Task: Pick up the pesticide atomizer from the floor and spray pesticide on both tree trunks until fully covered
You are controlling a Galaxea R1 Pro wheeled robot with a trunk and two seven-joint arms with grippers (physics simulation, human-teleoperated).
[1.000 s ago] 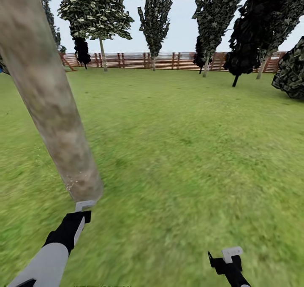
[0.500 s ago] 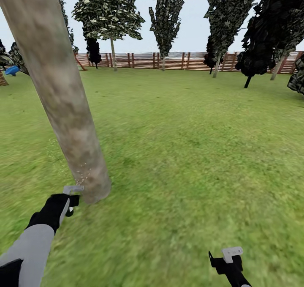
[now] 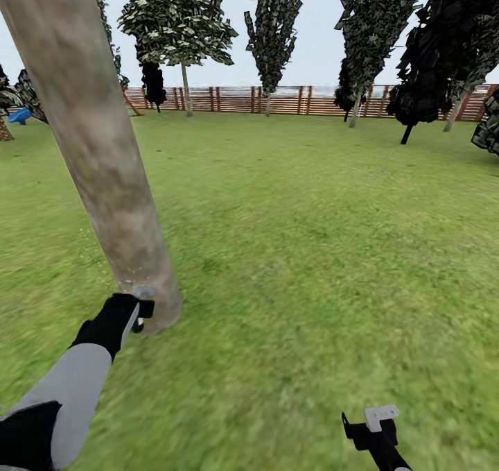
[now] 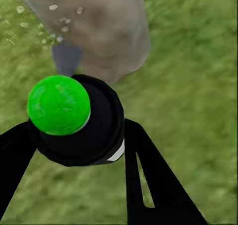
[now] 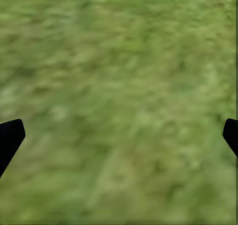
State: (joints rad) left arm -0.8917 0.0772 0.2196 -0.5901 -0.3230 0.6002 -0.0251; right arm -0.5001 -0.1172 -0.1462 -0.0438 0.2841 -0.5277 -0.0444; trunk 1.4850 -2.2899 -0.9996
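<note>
My left gripper (image 4: 74, 135) is clamped on the atomizer (image 4: 74, 118), at the tree trunk (image 3: 104, 159) base at my ten o'clock. Pesticide (image 4: 52, 7) specks are sparse, so I judge coverage far from done. My right gripper (image 5: 119, 135) hangs wide open, empty, over grass (image 3: 312, 249).

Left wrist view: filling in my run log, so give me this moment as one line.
left hand: shut on atomizer, nozzle at trunk base | trunk: pale specks low down | right hand: open over grass
</note>
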